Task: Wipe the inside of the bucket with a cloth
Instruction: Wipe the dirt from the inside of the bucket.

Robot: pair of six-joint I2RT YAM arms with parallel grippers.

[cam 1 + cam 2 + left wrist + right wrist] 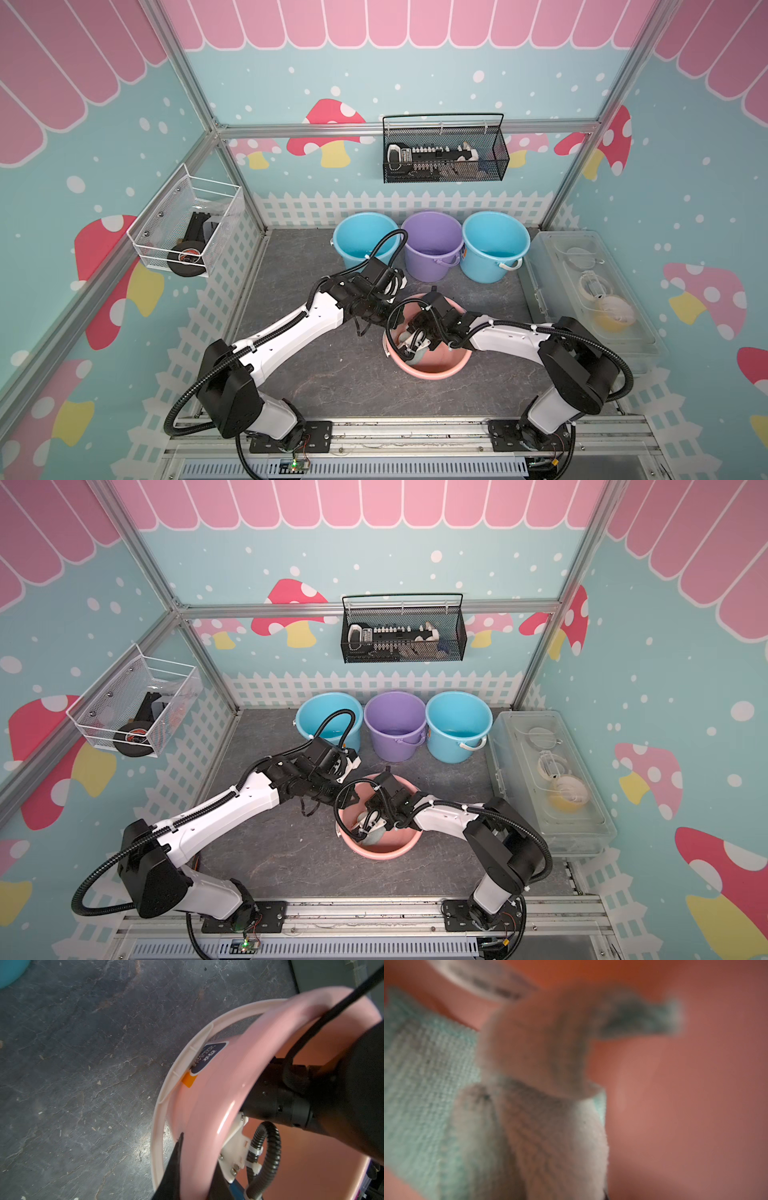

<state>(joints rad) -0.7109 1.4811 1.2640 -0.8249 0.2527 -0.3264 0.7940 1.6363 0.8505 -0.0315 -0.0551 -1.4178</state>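
Nearest, the pink bucket (432, 371) (384, 853) stands upright on the grey stone-look table (316, 374). Both arms meet over it, so much of its inside is covered in both top views. The right gripper (409, 345) (368, 825) reaches down inside. Its fingertips are buried in the cloth (417, 356) (374, 837) (425, 1084) and cannot be made out. The right wrist view is badly blurred, filled with bunched mint fabric against the pink wall. The cloth is gathered at this gripper's tip with the jaws closed on it, and it sits low in the bucket toward the near side. From above, the left gripper (196, 1167) is hidden under its own wrist. Its wrist view shows two black fingers (174, 1169), cut off by the frame edge, one outside and one inside the rim. They pinch narrowly on the bucket's wall, beside the white handle (166, 1093) folded down against it. The cloth lies apart from these fingers. Farther back, the left blue bucket (353, 232), the purple bucket (432, 237) and the right blue bucket (494, 237) stand in a row. The left arm's cable crosses the first. A clear lidded box (552, 249) sits to their right.
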